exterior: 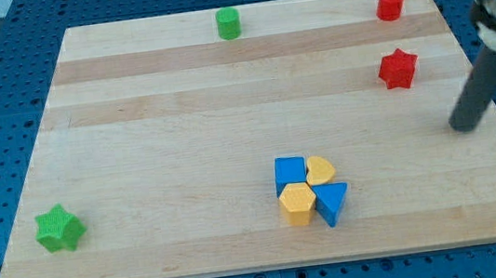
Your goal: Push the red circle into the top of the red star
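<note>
Inspecting the bench (180, 119), I find the task not yet begun in any visible way. The red circle (389, 3) stands near the view's top right corner, close to the far edge of the board. The red star (398, 68) sits directly below it toward the view's bottom, well apart, with bare wood between the two. No contact exists between them.

My tip (463, 126) rests at the view's right, below and to the right of the red star and clear of it. It touches no block. This arm carries no jaws; it ends in a plain rod, so there is nothing to open, close or grip.

Other items noted, none involved: a green circle (229, 23) at the view's top centre; a green star (60, 228) at the bottom left; and a tight cluster at bottom centre made up of a blue square (289, 173), a yellow heart (321, 170), a yellow hexagon (298, 204) and a blue triangle (331, 202).

Judgement: all of the work is left. The tip would need to get round to the top side of the red circle, avoiding the star on the way, then drive the circle down the view until it meets the star's upper point. Space above the circle is narrow, which may make the approach awkward.
</note>
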`<state>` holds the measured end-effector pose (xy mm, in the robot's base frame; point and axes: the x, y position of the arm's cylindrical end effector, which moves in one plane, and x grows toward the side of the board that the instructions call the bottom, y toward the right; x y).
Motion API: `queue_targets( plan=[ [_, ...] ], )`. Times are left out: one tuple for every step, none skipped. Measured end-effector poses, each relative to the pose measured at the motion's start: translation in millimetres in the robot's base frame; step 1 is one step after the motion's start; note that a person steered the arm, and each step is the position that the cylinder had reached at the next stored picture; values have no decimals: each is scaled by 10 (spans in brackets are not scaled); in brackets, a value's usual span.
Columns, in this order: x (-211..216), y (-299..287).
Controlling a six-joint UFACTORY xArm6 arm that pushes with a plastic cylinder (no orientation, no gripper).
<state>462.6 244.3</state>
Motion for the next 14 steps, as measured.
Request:
queue_targets(
  plan=[
    [-644,66],
    [-1371,303],
    [-2248,350],
    [-2709,300],
    [-2713,-36],
    [-2516,-330],
    [-2099,-432],
    [-2026,-360],
    [-2537,-501],
    [-2671,-175],
    [-2343,208],
    [-2040,52],
    [-1652,-274],
    [-1395,-537]
  ],
)
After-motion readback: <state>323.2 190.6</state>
